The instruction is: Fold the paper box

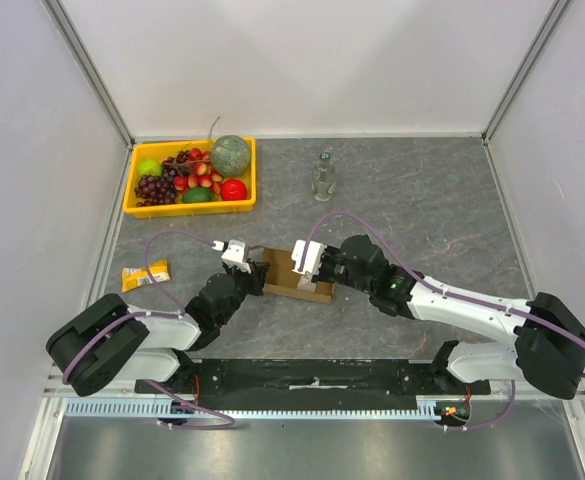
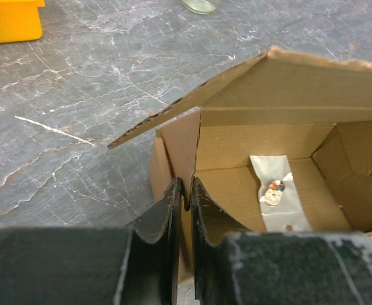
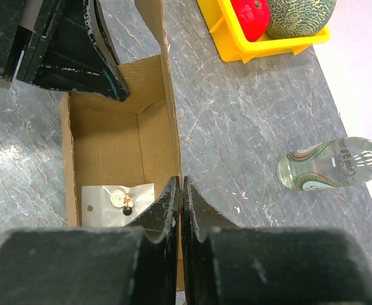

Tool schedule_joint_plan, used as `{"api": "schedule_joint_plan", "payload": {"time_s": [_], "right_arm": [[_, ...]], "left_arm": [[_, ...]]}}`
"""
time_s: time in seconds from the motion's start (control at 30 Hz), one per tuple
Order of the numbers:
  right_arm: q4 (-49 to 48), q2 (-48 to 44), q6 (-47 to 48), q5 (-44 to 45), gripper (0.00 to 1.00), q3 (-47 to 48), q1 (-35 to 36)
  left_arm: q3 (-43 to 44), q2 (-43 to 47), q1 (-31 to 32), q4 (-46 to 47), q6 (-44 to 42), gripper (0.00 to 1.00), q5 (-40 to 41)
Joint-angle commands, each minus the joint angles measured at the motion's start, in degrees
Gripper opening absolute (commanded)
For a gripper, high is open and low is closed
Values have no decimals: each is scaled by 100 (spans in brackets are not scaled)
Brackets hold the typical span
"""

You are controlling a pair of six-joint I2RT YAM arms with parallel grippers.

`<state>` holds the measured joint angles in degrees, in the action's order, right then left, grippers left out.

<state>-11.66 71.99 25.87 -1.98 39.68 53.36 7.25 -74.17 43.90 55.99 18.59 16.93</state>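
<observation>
Top external, paper box (image 1: 285, 283), walls clamped by left gripper (image 1: 259, 274), right gripper (image 1: 305, 273)

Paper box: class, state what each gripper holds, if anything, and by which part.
Both hold the paper box. The left gripper pinches the upper edge of one side wall; the right gripper pinches the upper edge of another wall.

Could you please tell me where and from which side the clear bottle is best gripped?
Probably best to take the bottle around its body, below the neck, with a pincer coming in level from the near side. It stands upright and alone on the table, its round body looks slim, and there is bare table on every side.
</observation>
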Motion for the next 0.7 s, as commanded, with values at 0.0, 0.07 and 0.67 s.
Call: {"api": "schedule_joint_plan", "payload": {"time_s": [0.0,0.07,0.67], "right_arm": [[-302,-220,-134,-153,8,-153,-1],[-310,-246,-152,-189,8,-215,7],[-258,-431,-223,-84,6,-496,236]], "left_arm": [[-179,201,40,-26,136,17,-172],[-215,280,40,-96,189,19,-190],[-575,2264,40,-1484,760,79,-550]]}}
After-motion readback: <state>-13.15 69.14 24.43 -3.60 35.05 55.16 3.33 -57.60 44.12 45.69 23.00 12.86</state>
